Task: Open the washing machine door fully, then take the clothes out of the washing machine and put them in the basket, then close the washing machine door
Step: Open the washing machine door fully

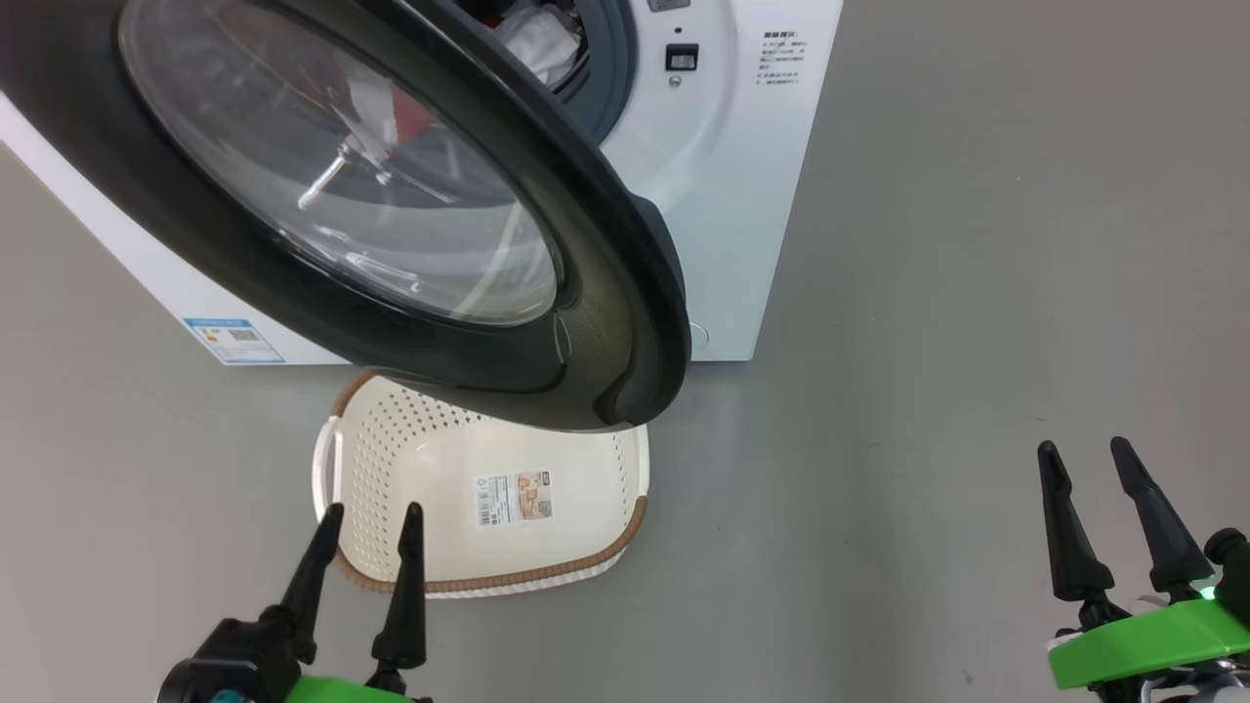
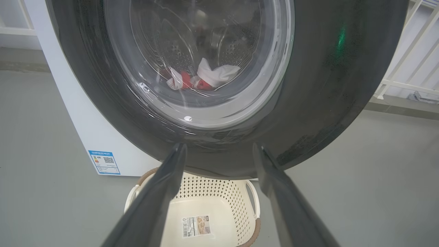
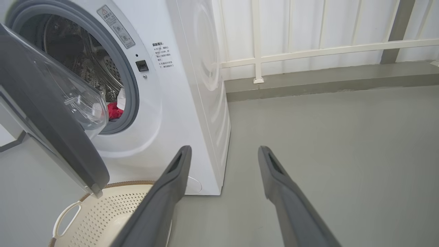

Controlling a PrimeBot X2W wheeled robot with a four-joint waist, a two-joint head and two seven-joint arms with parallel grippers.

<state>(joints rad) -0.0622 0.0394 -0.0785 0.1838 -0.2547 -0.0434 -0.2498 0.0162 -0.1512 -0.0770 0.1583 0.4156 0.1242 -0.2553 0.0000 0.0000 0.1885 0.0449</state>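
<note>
Two tools released, fingers spread, grasping nothing: left tool (image 1: 376,508) near the front rim of the basket (image 1: 547,576), right tool (image 1: 1082,444) well apart over the floor (image 1: 977,293). Door (image 1: 605,293) standing partly open, lower edge above the basket. Red and white clothes (image 2: 205,77) lying inside the washing machine (image 1: 742,195), seen through the door glass.
</note>
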